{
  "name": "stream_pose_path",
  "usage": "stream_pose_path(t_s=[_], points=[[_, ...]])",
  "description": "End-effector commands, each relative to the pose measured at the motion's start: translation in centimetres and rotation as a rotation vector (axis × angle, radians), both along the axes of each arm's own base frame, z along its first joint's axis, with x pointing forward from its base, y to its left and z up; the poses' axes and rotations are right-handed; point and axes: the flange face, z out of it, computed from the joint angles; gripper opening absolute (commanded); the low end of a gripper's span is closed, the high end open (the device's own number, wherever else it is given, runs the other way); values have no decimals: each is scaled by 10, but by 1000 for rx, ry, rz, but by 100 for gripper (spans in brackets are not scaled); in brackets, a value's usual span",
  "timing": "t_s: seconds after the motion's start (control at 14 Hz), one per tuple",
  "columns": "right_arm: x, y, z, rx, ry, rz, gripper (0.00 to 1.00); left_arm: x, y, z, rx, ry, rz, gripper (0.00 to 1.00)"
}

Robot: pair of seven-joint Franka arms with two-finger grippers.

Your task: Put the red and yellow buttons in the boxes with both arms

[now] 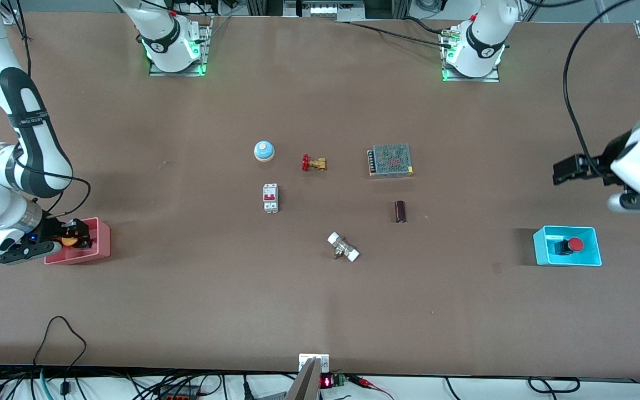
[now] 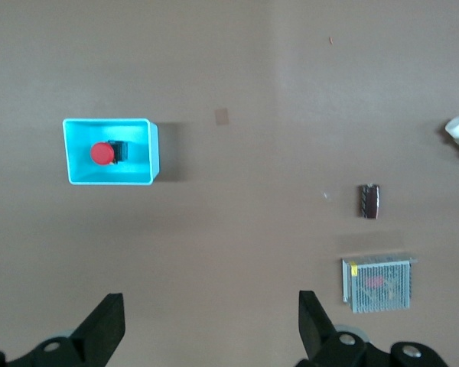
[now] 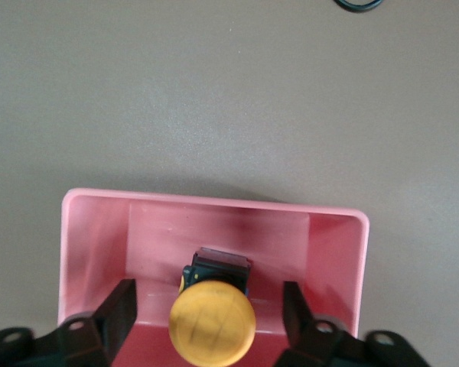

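The red button (image 1: 575, 244) lies in the cyan box (image 1: 542, 253) toward the left arm's end of the table; both also show in the left wrist view, the button (image 2: 102, 154) inside the box (image 2: 149, 153). My left gripper (image 1: 567, 169) hangs open and empty (image 2: 212, 321), high over bare table beside the cyan box. The yellow button (image 1: 68, 241) sits in the pink-red box (image 1: 100, 244) at the right arm's end. My right gripper (image 1: 73, 236) is lowered into that box, open, its fingers (image 3: 121, 310) on either side of the yellow cap (image 3: 212, 321) with gaps showing.
Mid-table stand a blue dome bell (image 1: 264, 150), a brass valve with red handle (image 1: 313, 163), a meshed power supply (image 1: 390, 160), a white circuit breaker (image 1: 270, 197), a dark cylinder (image 1: 400, 211) and a white-ended fitting (image 1: 343, 247).
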Motion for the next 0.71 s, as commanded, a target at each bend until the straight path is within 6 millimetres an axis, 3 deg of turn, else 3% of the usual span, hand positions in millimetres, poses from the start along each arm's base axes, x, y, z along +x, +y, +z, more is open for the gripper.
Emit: stream_pose_path(t_s=[0.0, 0.21, 0.43, 0.64], points=[[2, 6, 36, 7, 0, 10, 100, -13, 7, -10, 4, 31, -15, 100], [-9, 35, 97, 46, 82, 2, 100, -39, 8, -14, -1, 35, -92, 100], [-32, 85, 182, 36, 167, -129, 100, -51, 16, -15, -4, 37, -117, 100], [-57, 120, 257, 3, 161, -149, 100, -61, 17, -20, 0, 7, -122, 100]])
